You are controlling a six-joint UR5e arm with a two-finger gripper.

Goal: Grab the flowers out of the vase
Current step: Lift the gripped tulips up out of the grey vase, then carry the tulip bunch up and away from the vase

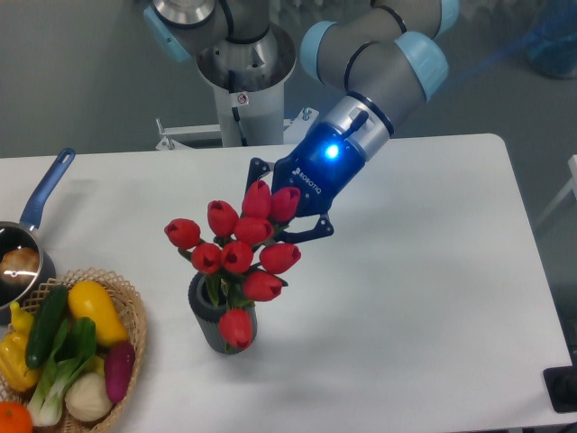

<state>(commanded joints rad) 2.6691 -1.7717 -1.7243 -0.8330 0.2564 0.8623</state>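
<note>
Red tulips, a whole bunch of them — the flowers (239, 257) sit right in the middle of the shot, spread out wider than the vase (219, 323) underneath. The gripper (287, 206) comes in from the upper right at a slant and is clamped on the top of the bunch, its dark fingers poking out on either side of the uppermost buds, with a blue light glowing on its body. The bunch looks raised, so the green stems show above the rim of the vase, though the lower ends seem to be inside it. One bud droops down in front of the ribbed dark grey side.

Vase stands upright on the white table (424, 298), a bit left of centre and towards the front edge. Just beside it on the left is a wicker basket (137, 311) holding a yellow pepper-ish thing, a dark green cucumber, something purple, a pale round one and some leafy green stalks. At the very bottom left corner there's a bit of something orange, cut off by the frame.

Further left, near the table's edge, a steel saucepan (18, 257) with a blue handle pointing up and away. Something brownish is in it, can't tell what.

Arm itself is grey with light blue joint caps, mounted on a pedestal behind the table.
</note>
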